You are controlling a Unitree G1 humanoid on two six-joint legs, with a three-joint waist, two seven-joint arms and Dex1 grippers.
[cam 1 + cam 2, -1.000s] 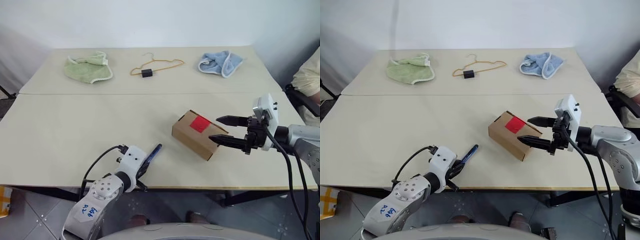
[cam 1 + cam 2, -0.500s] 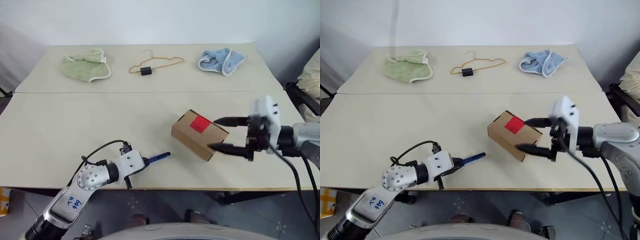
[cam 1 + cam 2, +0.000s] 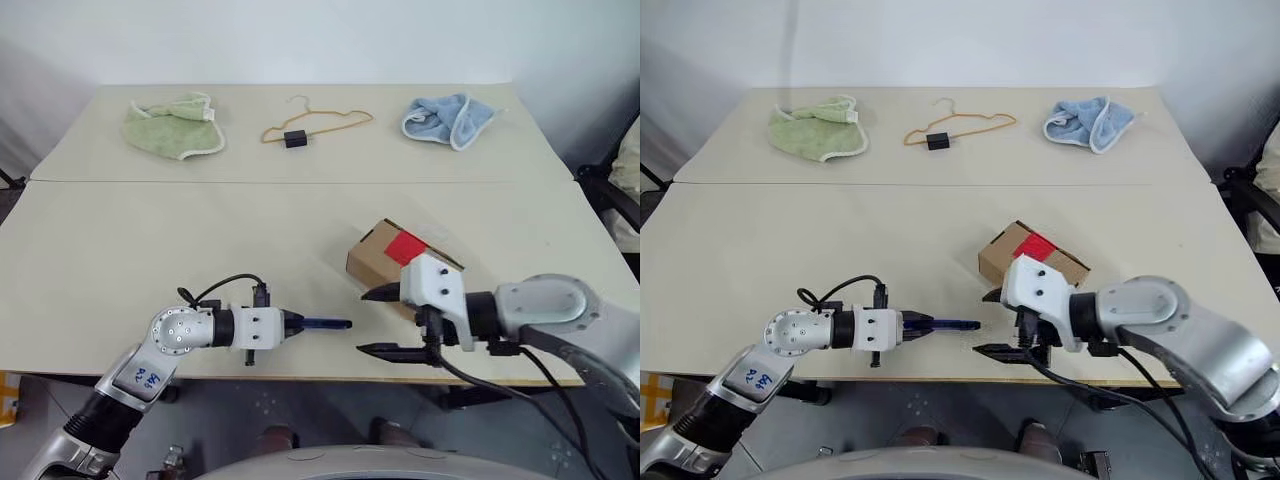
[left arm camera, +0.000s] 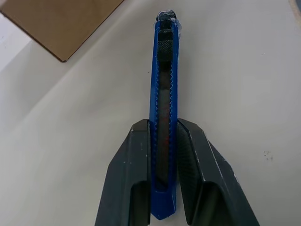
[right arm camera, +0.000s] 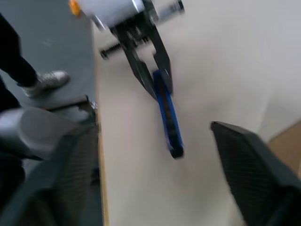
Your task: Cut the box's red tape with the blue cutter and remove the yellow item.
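On your table (image 3: 120, 250), left to right along the far edge: a green cloth (image 3: 172, 124), an orange wire hanger (image 3: 315, 125), a blue cloth (image 3: 448, 120). Near the front edge, your left gripper (image 3: 292, 324) has its fingers (image 4: 136, 183) clamped on the blue cutter (image 3: 325, 324), held about level with its tip aimed toward the right gripper (image 3: 385, 321), whose fingers stand apart and empty, pointing back at the cutter's tip. Just behind that right gripper the box (image 3: 375, 258) sits flaps closed, toward the front right corner, the red tape (image 3: 405, 247) on top; you have sight of the yellow item off the table, at the far left.
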